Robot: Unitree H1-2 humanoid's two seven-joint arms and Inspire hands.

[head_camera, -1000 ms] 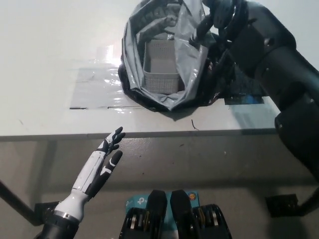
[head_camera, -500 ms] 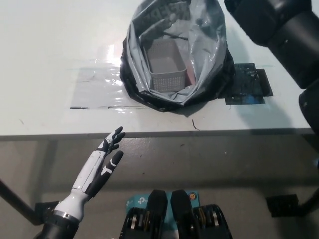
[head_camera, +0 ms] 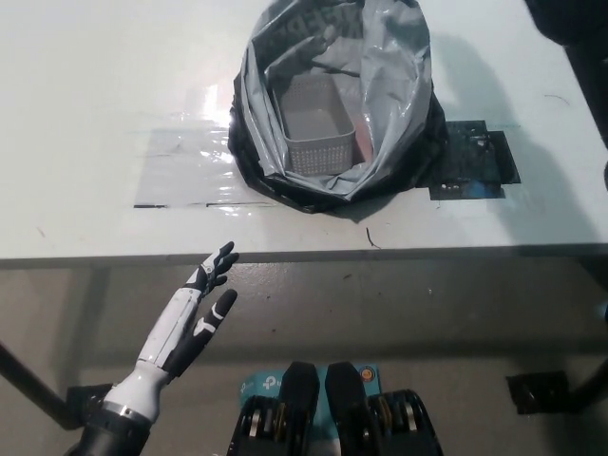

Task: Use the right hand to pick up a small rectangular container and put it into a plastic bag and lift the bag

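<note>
item: plastic bag (head_camera: pixel 389 114), grey, on the white table (head_camera: pixel 95 85); sits upright with its mouth spread wide and facing up, walls slumped outward, likely so that things can be dropped in from above; lower edge bunched dark against the tabletop;
item: small rectangular container (head_camera: pixel 315 125), pale latticed basket; lies inside the bag on its floor, toward the bag's left wall, open side up; by this the placing step looks done and the lift is left;
item: clear tape patch (head_camera: pixel 180 166), glossy, stuck flat to the table beside the bag's left; dark patch (head_camera: pixel 475 161) at the bag's right, partly under it; purpose of either cannot be told;
item: left hand (head_camera: pixel 201 294), white, below the table edge at lower left; fingers apart and straight, holding nothing; at rest, out of the work;
item: right hand; not visible, only a dark piece of the arm (head_camera: pixel 570 24) at the upper right corner; finger state cannot be told; bag rim not held by anything visible.
</note>
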